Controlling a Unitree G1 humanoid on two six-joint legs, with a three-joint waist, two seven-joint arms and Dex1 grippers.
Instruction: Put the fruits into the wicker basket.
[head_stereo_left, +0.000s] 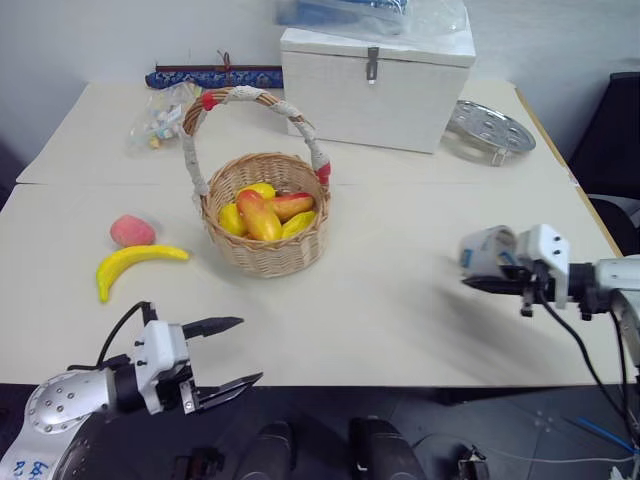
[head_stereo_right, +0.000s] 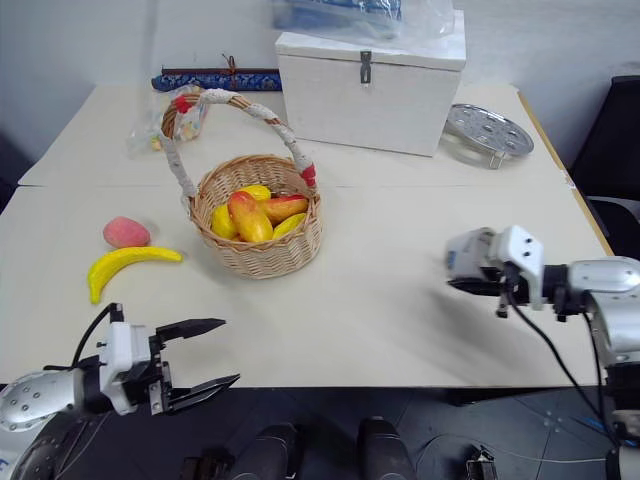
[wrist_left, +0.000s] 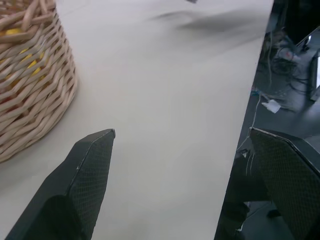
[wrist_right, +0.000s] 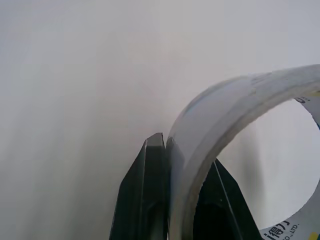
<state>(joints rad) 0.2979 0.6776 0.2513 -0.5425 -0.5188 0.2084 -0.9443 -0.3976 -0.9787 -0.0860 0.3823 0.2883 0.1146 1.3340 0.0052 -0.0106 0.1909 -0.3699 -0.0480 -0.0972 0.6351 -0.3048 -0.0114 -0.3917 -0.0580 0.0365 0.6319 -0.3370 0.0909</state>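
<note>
A: Where are the fruits?

B: The banana (head_stereo_left: 135, 264) lies on the table (head_stereo_left: 400, 300), left of the basket (head_stereo_left: 265, 235). It is curved, yellow and glossy. The peach (head_stereo_left: 131, 231) sits just beyond it, small, round and pink-red. Neither is in the basket yet.

A: And the basket itself?

B: Mid-table, tan wicker, its cloth-wrapped handle arching over it. Some yellow-and-red mango-like fruits (head_stereo_left: 262, 212) already lie inside.

A: Which arm looks ready?

B: The left gripper (head_stereo_left: 225, 352) hangs at the near edge, fingers (wrist_left: 90, 165) wide apart and empty. I'd judge it is placed to go for the banana, its nearest fruit.

A: The right?

B: The right gripper (head_stereo_left: 478, 283) is well off to the right. Its fingers are clamped on a tape roll (wrist_right: 225, 145), pinching the ring's wall. Probably it is carrying clutter aside, not fruit.
</note>
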